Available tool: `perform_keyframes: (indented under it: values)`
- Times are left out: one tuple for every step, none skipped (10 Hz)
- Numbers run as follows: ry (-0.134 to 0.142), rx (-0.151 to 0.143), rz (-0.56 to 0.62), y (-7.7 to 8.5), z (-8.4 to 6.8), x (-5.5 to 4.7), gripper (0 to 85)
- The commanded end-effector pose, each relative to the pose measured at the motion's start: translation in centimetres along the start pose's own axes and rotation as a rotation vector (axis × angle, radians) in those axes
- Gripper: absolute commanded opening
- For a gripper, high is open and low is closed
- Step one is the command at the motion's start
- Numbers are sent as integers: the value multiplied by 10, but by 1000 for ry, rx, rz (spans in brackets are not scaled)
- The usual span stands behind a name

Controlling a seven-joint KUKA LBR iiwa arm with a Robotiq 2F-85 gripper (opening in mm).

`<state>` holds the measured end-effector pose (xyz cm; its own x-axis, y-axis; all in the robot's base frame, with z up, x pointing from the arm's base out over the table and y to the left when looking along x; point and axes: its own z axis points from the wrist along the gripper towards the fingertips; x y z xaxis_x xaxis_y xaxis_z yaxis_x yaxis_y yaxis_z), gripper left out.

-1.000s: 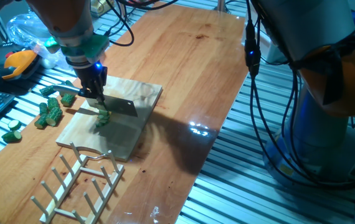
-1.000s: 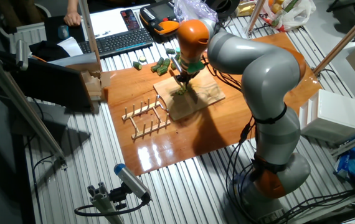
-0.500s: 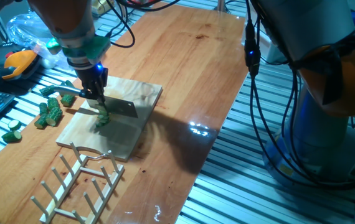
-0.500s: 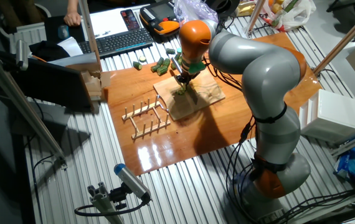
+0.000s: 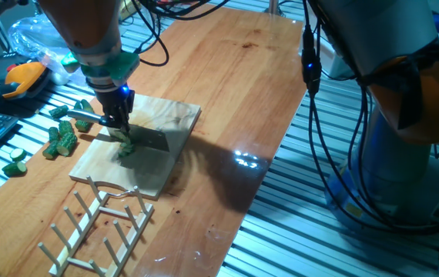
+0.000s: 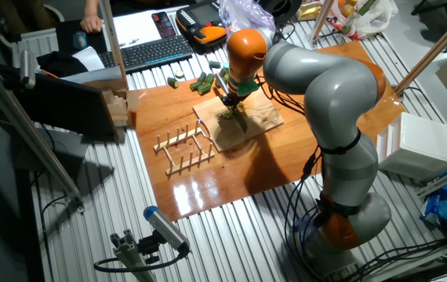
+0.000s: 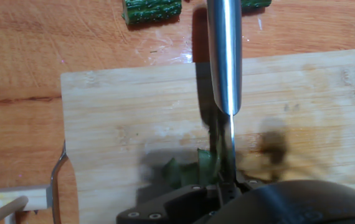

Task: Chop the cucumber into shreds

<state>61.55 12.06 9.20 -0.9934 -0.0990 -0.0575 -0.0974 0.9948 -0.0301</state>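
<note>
Already the heap of knobbly chunks point(image 5: 62, 137) lies left, off the wooden board point(image 5: 165, 161). Mid-board, the cucumber point(image 5: 126, 145) sits partly cut under the knife point(image 5: 139, 136), held in the closed gripper point(image 5: 116, 120); few shreds show, so chopping seems unfinished. The wooden rack point(image 5: 96, 223) stands near, not obstructing.

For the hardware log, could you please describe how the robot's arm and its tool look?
The arm has bulky, rounded grey links with orange joint rings. Black cables run along it. Near the wrist sits a teal-green collar, and the slim black tool below it shows a small blue light.
</note>
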Motion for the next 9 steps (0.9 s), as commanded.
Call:
perform_keyframes:
  values:
    - [3, -5, 2, 1, 2, 0, 0]
    - [6, -2, 2, 1, -1, -1, 0]
    - [19, 1, 0, 1, -10, -1, 0]
    - [26, 17, -8, 0, -19, 0, 0]
    - [33, 26, -13, 0, -26, 3, 0]
    - [34, 30, -16, -1, -27, 3, 0]
    - [29, 32, -16, -2, -26, 3, 0]
    - [28, 30, -16, -2, -23, 3, 0]
    - [27, 26, -15, -2, -21, 3, 0]
